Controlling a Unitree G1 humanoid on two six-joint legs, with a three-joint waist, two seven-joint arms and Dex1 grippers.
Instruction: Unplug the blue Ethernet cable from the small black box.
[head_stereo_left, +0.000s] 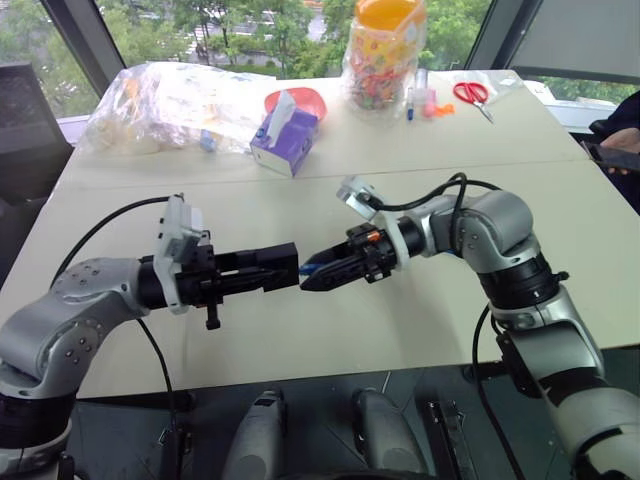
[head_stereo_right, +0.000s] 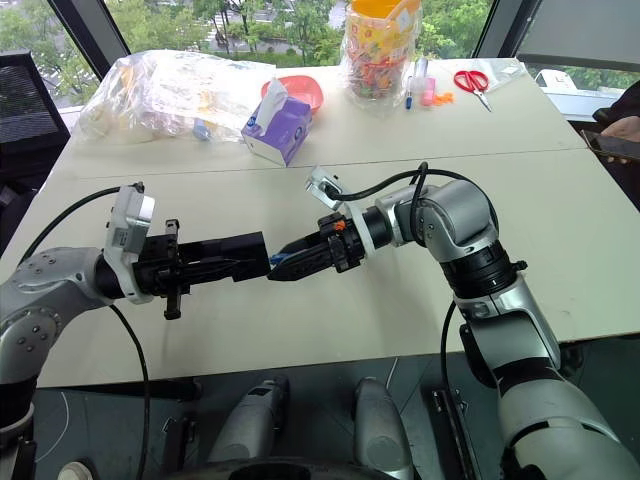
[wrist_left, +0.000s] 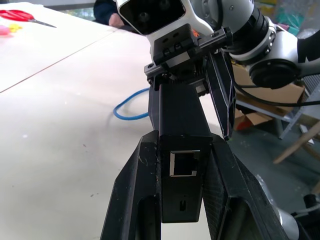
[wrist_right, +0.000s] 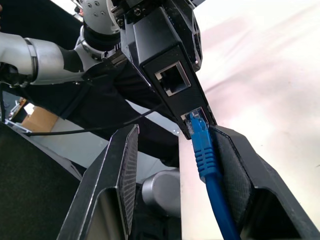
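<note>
The left gripper (head_stereo_left: 285, 268), at the centre of the head view, is clamped on the small black box (wrist_left: 181, 150) so its ports face the other arm. The right gripper (wrist_right: 182, 165) stands half open, with the plug of the blue Ethernet cable (wrist_right: 202, 145) resting against one finger, seemingly still in the box.

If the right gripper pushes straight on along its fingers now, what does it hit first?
Most likely the small black box held in the left gripper, just ahead of the right gripper; the blue Ethernet cable plug already meets it.
</note>
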